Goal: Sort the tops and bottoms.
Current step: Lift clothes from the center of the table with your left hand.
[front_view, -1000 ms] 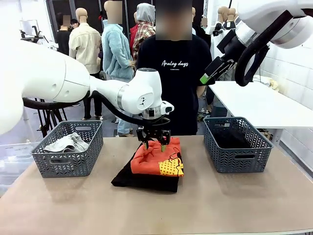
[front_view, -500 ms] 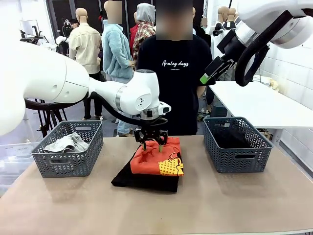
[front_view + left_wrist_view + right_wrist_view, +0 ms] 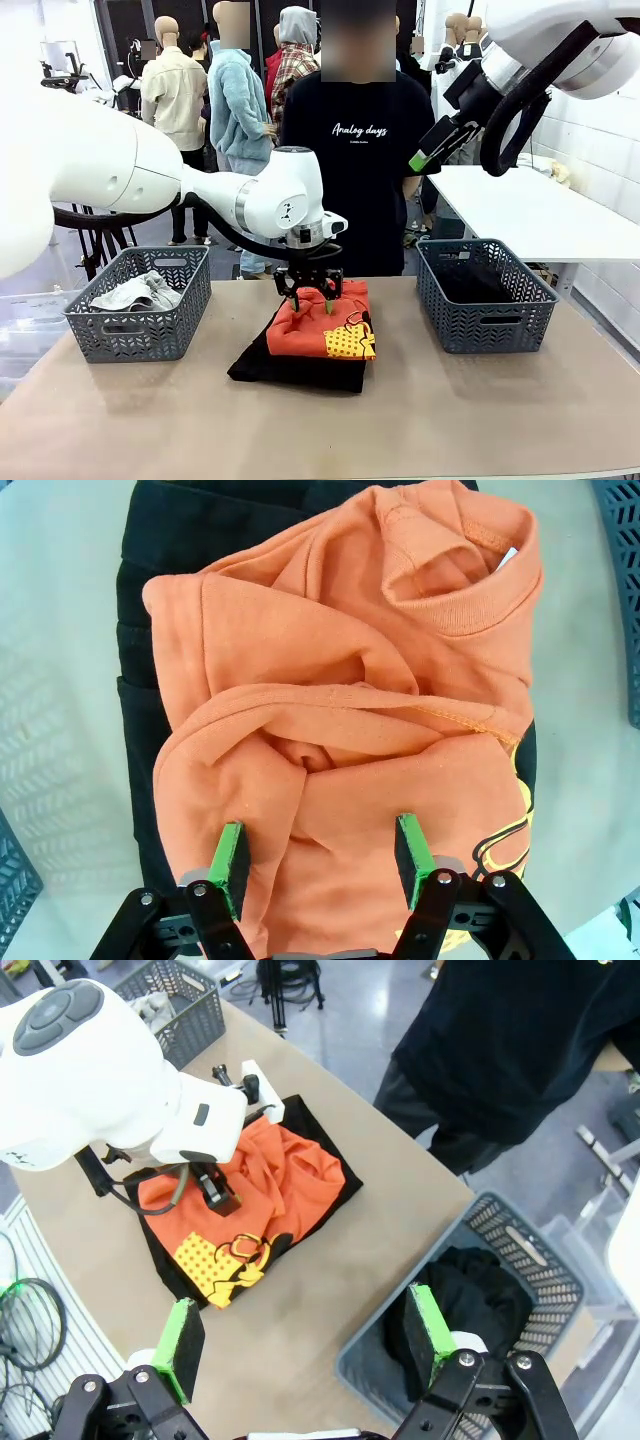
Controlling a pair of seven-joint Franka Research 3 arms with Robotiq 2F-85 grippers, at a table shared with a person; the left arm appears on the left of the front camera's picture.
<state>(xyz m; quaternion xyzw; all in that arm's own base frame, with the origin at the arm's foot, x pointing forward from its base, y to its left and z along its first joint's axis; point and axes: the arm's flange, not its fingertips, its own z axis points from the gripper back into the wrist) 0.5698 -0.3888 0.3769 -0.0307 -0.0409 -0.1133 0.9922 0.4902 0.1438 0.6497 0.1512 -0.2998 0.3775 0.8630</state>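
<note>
Readable in white script across the chest of the person's black T-shirt (image 3: 358, 165): "Analog days" (with a smaller line beneath, too fine to make out). On the orange top (image 3: 318, 322), no words, just a yellow black-dotted patch (image 3: 350, 343) at the near right corner.

Lying mid-table (image 3: 450, 420), that orange top, stacked on folded black bottoms (image 3: 290, 368), with dark cloth poking out along the left and near edges. Directly above its far part: the left gripper (image 3: 313, 300), pointed straight down. Seen from the left wrist: left gripper (image 3: 320, 850) with green pads (image 3: 232, 855) standing apart, a rumpled ridge of orange top (image 3: 350, 710) between and below them, not pinched. Tips touching the cloth or just above it: cannot tell which. Along one side, the folded black bottoms (image 3: 140, 600).

Held high at the right, well apart from the pile: the right gripper (image 3: 424, 156). From its own wrist, right gripper (image 3: 305, 1345) with jaws spread wide and nothing between them, looking down on the orange top (image 3: 270, 1175).

In the left basket (image 3: 140, 335): a crumpled grey-white top (image 3: 135, 293). In the right basket (image 3: 490, 320): second black bottoms (image 3: 475, 285).
</note>
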